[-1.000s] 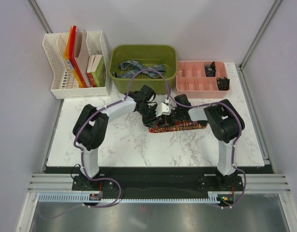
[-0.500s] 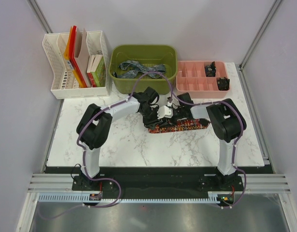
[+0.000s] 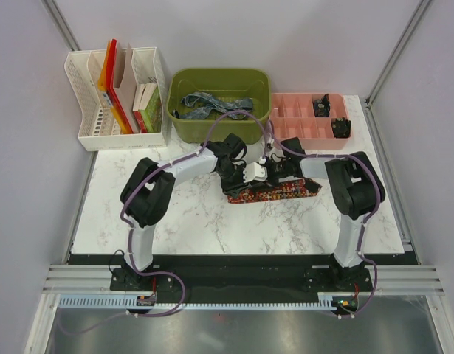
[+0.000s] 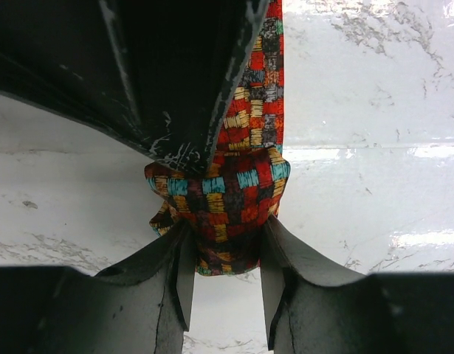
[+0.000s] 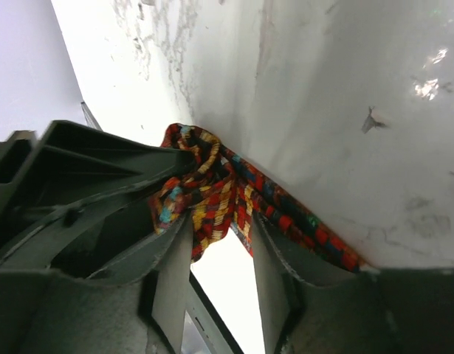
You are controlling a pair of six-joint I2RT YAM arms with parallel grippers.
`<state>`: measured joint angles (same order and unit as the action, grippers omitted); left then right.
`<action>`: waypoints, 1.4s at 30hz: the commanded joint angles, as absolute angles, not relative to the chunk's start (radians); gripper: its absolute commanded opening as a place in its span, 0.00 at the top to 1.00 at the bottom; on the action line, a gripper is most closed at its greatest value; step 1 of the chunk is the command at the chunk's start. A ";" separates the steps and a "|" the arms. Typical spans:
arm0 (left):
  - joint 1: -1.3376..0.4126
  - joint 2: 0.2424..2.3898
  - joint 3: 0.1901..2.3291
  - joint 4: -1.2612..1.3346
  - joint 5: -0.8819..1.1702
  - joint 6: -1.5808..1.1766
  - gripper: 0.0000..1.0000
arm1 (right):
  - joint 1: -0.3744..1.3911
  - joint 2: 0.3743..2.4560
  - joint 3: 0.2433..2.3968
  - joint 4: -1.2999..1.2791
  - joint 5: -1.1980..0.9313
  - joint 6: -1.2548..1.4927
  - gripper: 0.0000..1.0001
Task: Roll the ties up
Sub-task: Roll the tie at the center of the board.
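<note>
Top external view: the red patterned tie (image 3: 274,193) lies stretched across the middle of the marble bench (image 3: 212,228), its left end bunched into a small roll. Both arms reach in and meet over that end, the left hand (image 3: 238,177) and the right hand (image 3: 260,174) close together above it. Behind them a blue-grey tie (image 3: 210,103) lies loosely heaped in the green tub (image 3: 219,74). A pink tray (image 3: 289,131) with compartments stands right of the tub and a white file rack (image 3: 83,99) with books stands at the far left.

In the left wrist view the two fingers (image 4: 181,258) press on either side of the rolled end, so the left hand is clenched on the red patterned tie. The flat strip of tie runs away up the bench.

In the right wrist view the fingers (image 5: 173,265) stand apart, with a bright gap between them. A fold of the tie sits loosely between their tips, so this hand is released.
</note>
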<state>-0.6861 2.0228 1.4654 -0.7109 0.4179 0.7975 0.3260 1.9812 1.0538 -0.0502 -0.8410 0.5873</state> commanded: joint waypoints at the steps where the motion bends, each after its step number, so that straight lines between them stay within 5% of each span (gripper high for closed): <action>1: -0.710 2.129 1.430 -0.732 0.387 0.813 0.64 | 0.319 1.888 1.046 -0.052 -0.870 0.563 0.53; 13: -0.712 2.135 1.450 -0.747 0.394 0.825 0.64 | 0.342 1.888 0.976 0.083 -0.881 0.681 0.47; 18: -0.710 2.128 1.454 -0.746 0.394 0.824 0.62 | 0.353 1.927 0.977 0.083 -0.859 0.658 0.62; 24: -0.704 2.089 1.454 -0.750 0.394 0.828 0.53 | 0.345 1.956 0.989 0.005 -0.824 0.575 0.99; 34: -0.611 1.907 1.356 -0.681 0.563 0.838 0.22 | 0.302 2.013 1.014 -0.124 -0.721 0.457 1.00; 42: -0.615 1.896 1.293 -0.538 0.560 0.808 0.17 | 0.316 2.042 1.025 -0.130 -0.703 0.448 1.00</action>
<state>-0.6033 1.9030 1.2926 -0.6132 0.5335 0.8207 0.3080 1.9923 1.0229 -0.0795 -0.8341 0.5102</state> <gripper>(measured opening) 0.824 0.010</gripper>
